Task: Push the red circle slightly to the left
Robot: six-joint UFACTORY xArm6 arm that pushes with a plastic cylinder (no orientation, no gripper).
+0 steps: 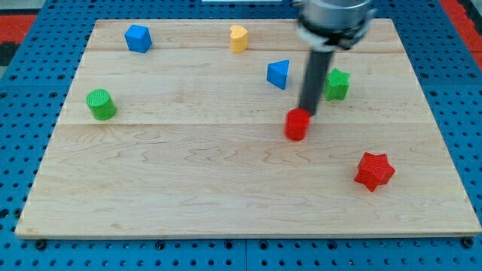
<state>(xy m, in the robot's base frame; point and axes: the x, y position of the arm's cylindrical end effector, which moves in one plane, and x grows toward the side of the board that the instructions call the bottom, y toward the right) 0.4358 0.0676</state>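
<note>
The red circle [297,125] is a small red cylinder standing a little right of the board's middle. My tip [308,114] is at the red circle's upper right edge, touching or nearly touching it. The dark rod rises from there to the view's top. A red star [374,170] lies toward the view's lower right.
A green star [337,84] sits just right of the rod. A blue triangle [279,74] lies left of the rod. A yellow block [239,38] and a blue block [138,38] are near the view's top. A green circle [101,104] stands at the left. The wooden board [151,188] lies on a blue pegboard.
</note>
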